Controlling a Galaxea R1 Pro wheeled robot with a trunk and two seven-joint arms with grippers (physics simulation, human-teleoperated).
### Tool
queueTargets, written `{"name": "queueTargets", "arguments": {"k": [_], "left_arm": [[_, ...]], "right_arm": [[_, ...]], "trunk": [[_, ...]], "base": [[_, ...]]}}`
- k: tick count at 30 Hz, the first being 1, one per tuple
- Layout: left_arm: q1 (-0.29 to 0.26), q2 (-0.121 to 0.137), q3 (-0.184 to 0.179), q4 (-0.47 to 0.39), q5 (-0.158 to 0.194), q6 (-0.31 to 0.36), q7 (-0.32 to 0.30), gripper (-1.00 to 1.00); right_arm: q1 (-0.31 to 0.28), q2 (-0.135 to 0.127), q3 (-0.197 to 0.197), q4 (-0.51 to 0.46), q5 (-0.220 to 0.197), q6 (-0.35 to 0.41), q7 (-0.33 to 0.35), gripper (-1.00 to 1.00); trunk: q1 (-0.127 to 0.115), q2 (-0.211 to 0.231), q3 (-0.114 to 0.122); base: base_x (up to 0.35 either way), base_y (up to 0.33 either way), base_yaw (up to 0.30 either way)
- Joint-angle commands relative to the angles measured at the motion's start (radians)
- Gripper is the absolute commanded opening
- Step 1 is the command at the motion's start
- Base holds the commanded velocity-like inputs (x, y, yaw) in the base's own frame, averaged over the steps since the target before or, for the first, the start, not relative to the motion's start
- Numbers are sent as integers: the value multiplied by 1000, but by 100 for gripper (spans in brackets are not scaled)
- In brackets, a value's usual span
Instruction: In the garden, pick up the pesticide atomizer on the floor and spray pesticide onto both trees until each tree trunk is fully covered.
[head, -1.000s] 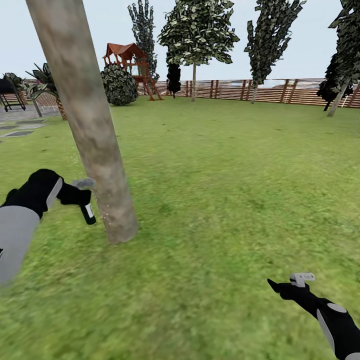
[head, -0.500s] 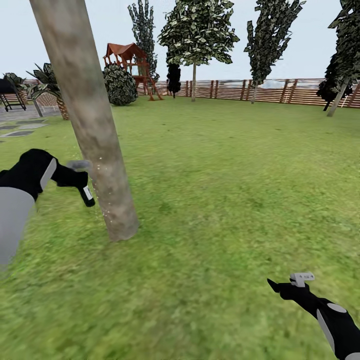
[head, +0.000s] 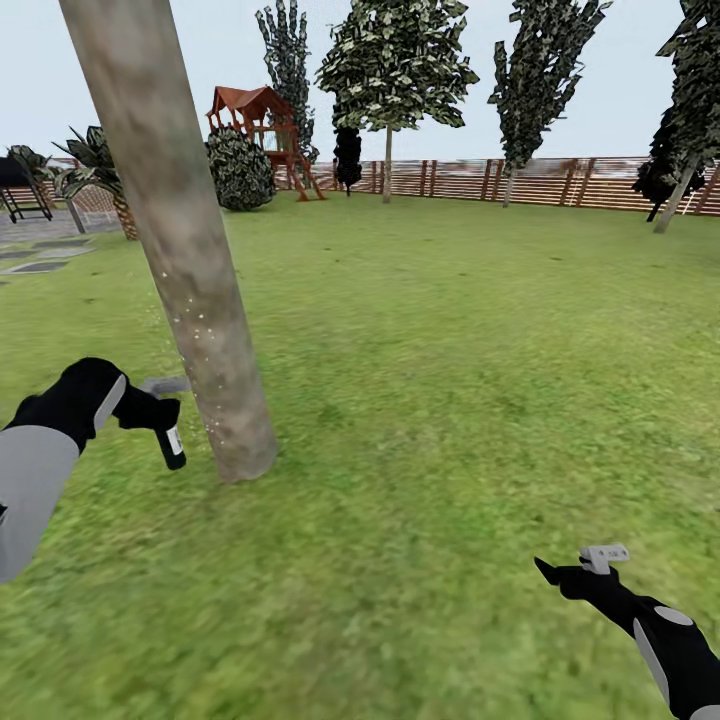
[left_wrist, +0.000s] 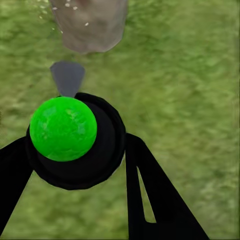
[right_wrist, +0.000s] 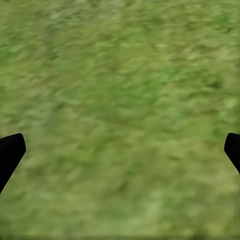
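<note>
Your left claw (head: 150, 412), clamped on the spray bottle (head: 165, 428), has dropped back low beside the speckled trunk (head: 205, 330); upper bark looks unsprayed. Right claw (head: 560, 578) hangs apart over grass.

Red-roofed wooden play tower (head: 262, 130) with slanting ladder stands at far edge of lawn, round dark-leaved bush (head: 238, 170) just beside it; short palm with scaly orange-brown trunk (head: 100, 175) further left, near grey stone paving slabs (head: 40, 250) and black metal frame (head: 22, 190); pale overcast sky (head: 620, 90) above
</note>
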Motion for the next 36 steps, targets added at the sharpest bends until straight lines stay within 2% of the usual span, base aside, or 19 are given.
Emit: {"name": "queueTargets", "arguments": {"k": [1, 3, 8, 12, 13, 15, 19, 21, 23, 27, 29, 32, 36], "left_arm": [[-3, 2, -6, -1, -2, 2, -5, -100], [-10, 2, -5, -4, -2, 4, -3, -100], [-140, 0, -9, -4, -2, 16, -3, -100], [-140, -2, -14, 0, -1, 15, -4, -100], [-130, -3, -13, 5, 1, 12, -4, -100], [-53, -6, -9, -2, 8, 5, -6, -100], [53, -8, -4, 1, 13, 3, -18, -100], [106, -20, -2, 0, 14, 1, -21, -100], [136, -32, -2, -1, 14, 0, -21, -100], [155, -49, 1, -5, 14, 0, -22, -100], [152, -49, -1, -9, 14, 2, -24, -100], [129, -45, -2, -45, 25, 10, -61, -100], [0, -35, -3, -60, 38, 20, -85, -100]], "right_arm": [[-1, 1, -6, -2, 8, 4, 8, 100], [-1, 1, -6, -2, 8, 5, 8, 100], [-1, 1, -6, -2, 8, 4, 8, 100], [-1, 1, -6, -2, 8, 4, 8, 100], [-1, 1, -6, -2, 8, 4, 8, 100], [-1, 1, -6, -2, 8, 4, 8, 100], [-1, 1, -6, -2, 8, 4, 8, 100], [-1, 1, -6, -2, 8, 4, 8, 100], [-1, 1, -6, -3, 8, 5, 8, 100], [-1, 1, -6, -3, 8, 5, 8, 100], [-1, 1, -6, -3, 8, 5, 8, 100], [-1, 1, -6, -3, 8, 5, 8, 100], [-1, 1, -6, -3, 8, 5, 8, 100]], "trunk": [[0, 0, -1], [0, 0, -1], [0, 0, -1], [0, 0, -1], [0, 0, -1], [0, 0, -1], [0, 0, -1], [0, 0, -1], [0, 0, -1], [0, 0, -1], [0, 0, -1], [0, 0, -1], [0, 0, -1]], "base": [[0, 0, 0], [0, 0, 0], [0, 0, 0], [0, 0, 0], [0, 0, 0], [0, 0, 0], [0, 0, 0], [0, 0, 0], [0, 0, 0], [0, 0, 0], [0, 0, 0], [0, 0, 0], [0, 0, 0]]}}
